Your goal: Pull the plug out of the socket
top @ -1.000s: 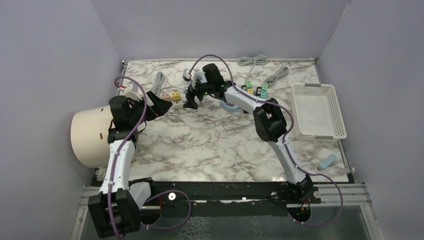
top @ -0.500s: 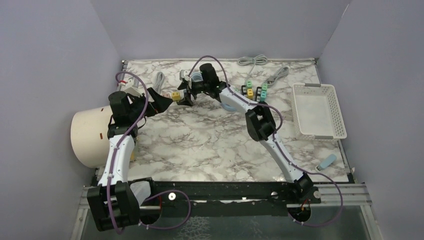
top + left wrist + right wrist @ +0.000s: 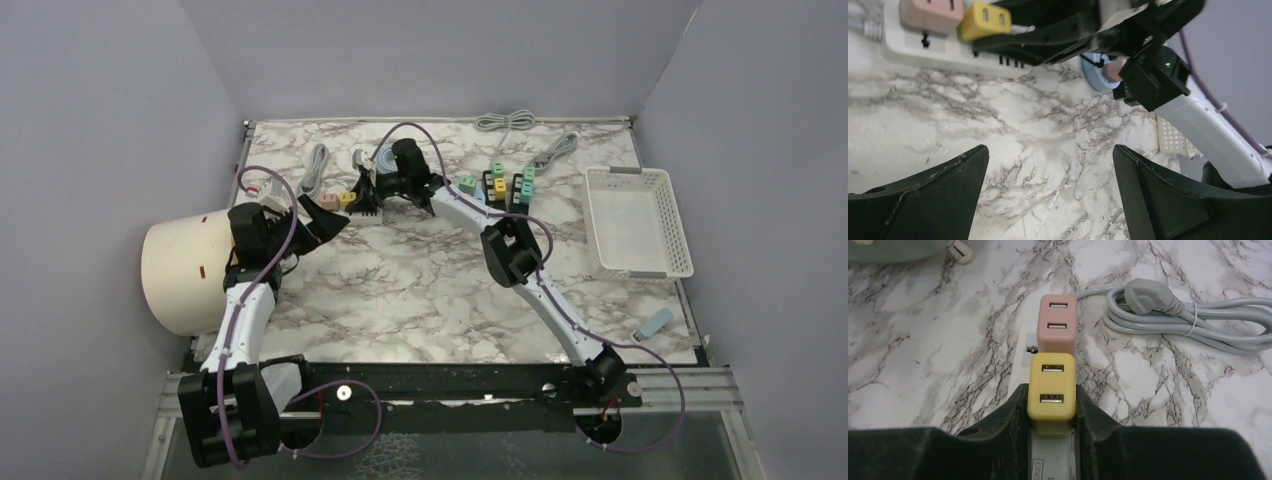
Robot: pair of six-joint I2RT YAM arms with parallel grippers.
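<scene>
Black fingers [image 3: 1008,425] of the right gripper [image 3: 1050,396]: clamped on both flanks of the yellow plug [image 3: 1051,390], a two-port USB adapter. Plug seated in the white power strip [image 3: 1024,347] on the marble table [image 3: 923,340], just beside the pink plug [image 3: 1058,324]. Grasp made; extraction not yet done. Left gripper [image 3: 1049,150]: jaws spread wide, empty, hovering near the strip. Coiled grey cable [image 3: 1168,315] lies beyond. Legible: partial "CKET" on the strip's label [image 3: 1040,463]; no brand readable.

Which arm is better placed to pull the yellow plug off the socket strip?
Right: the right claw grips the yellow plug on both sides; the left claw hangs open, short of the strip.
</scene>
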